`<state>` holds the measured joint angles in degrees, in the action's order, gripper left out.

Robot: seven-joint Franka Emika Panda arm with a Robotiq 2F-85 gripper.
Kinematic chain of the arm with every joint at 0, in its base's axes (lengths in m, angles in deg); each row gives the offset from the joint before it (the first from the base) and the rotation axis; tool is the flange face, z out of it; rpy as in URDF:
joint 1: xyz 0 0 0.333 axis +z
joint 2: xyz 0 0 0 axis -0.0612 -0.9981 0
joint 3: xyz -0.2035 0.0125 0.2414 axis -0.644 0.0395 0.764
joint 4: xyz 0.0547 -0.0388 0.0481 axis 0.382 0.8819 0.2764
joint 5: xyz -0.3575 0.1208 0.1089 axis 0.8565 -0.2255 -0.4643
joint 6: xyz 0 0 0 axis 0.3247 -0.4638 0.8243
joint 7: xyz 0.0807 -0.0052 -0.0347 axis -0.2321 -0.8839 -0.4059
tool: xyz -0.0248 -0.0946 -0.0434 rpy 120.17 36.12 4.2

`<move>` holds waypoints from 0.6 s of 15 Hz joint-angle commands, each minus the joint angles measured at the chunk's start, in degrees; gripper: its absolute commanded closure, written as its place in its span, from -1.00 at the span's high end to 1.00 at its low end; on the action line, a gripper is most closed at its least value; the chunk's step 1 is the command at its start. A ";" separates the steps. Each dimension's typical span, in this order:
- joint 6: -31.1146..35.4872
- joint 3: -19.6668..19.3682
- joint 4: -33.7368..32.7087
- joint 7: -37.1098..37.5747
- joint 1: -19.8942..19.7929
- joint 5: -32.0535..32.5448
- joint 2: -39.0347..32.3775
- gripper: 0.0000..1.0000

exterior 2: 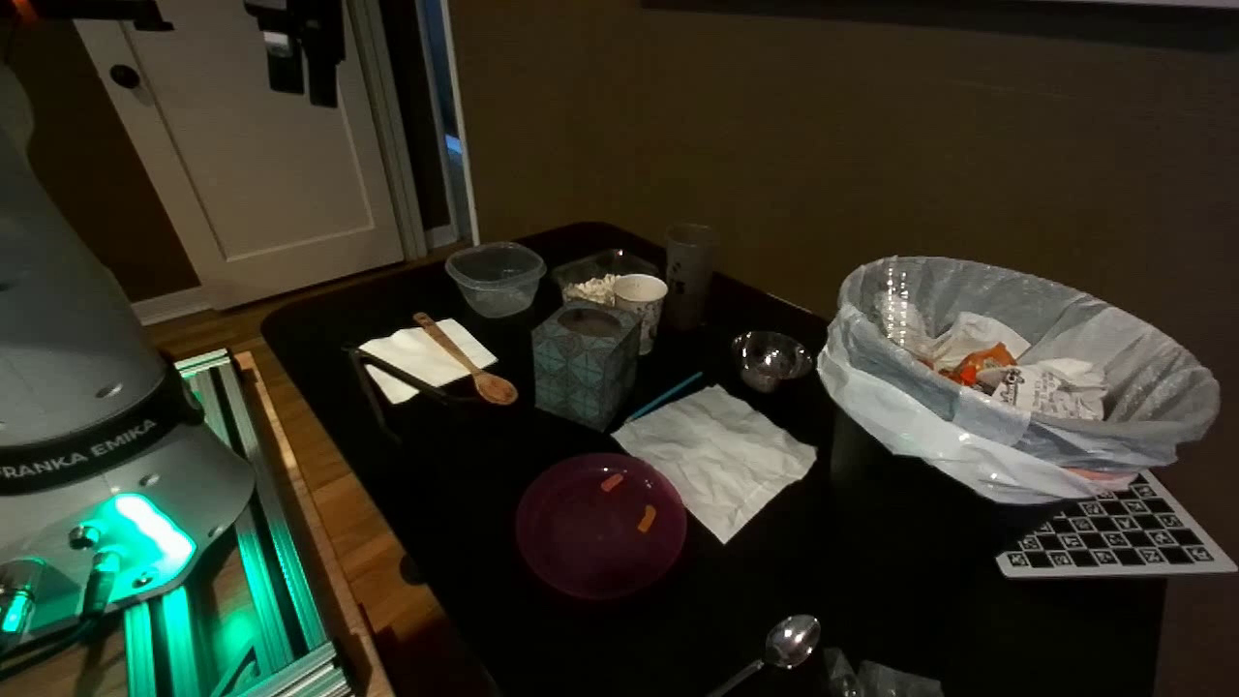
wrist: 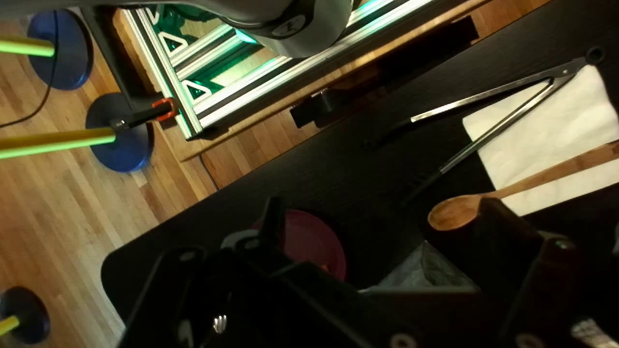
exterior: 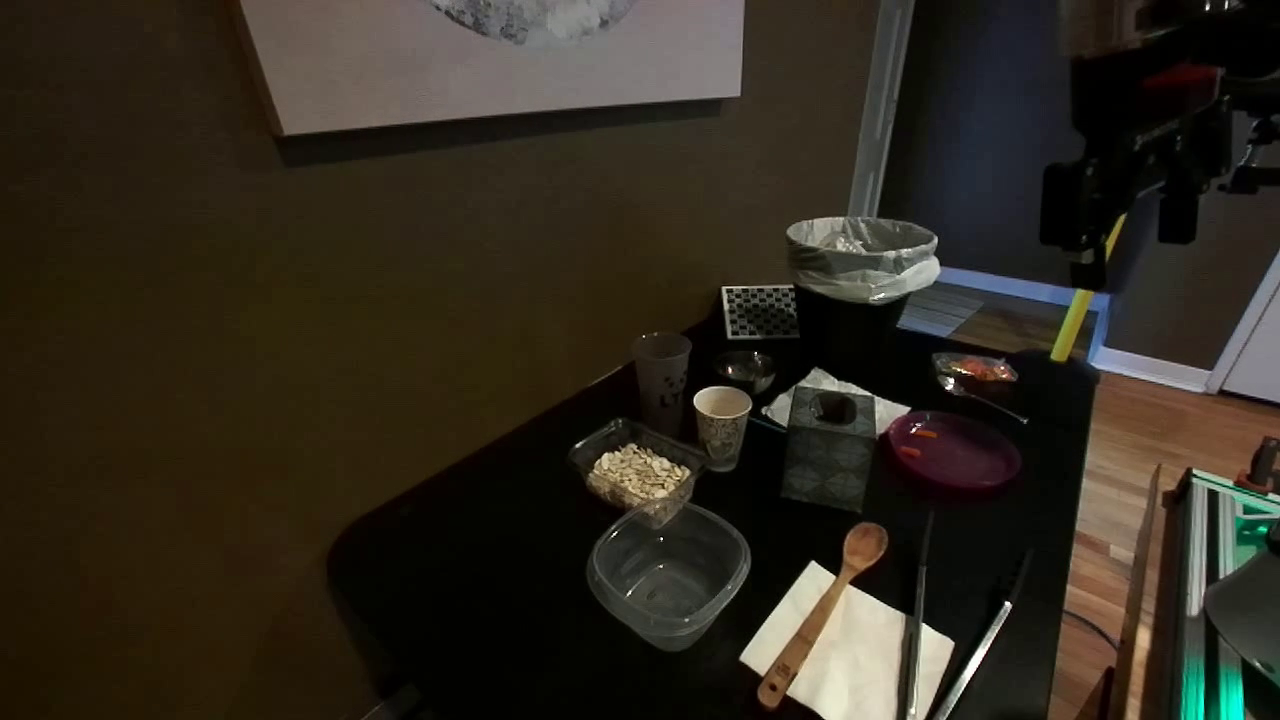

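Gripper (wrist: pixel 384 207) in front of plate (wrist: pixel 313 240), wrist view only

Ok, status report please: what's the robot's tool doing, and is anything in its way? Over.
Tool open, empty, clear of the table. Purple plate holds two orange pieces. Tissue box near the plate, might get in the way.

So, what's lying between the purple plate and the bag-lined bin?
A creased white napkin lies between the purple plate and the bag-lined bin, as an exterior view shows.
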<state>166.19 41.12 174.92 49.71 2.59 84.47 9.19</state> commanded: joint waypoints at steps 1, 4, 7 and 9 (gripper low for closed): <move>0.69 -5.64 4.69 -2.94 -4.87 4.59 -1.42 1.00; 5.47 -11.89 7.47 -11.83 -7.25 10.27 -1.76 1.00; 12.54 -19.13 6.92 -22.09 -8.69 12.92 -4.15 1.00; 16.69 -23.17 6.87 -28.53 -9.34 13.64 -5.58 1.00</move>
<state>177.66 23.26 181.84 29.64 -5.95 96.57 6.40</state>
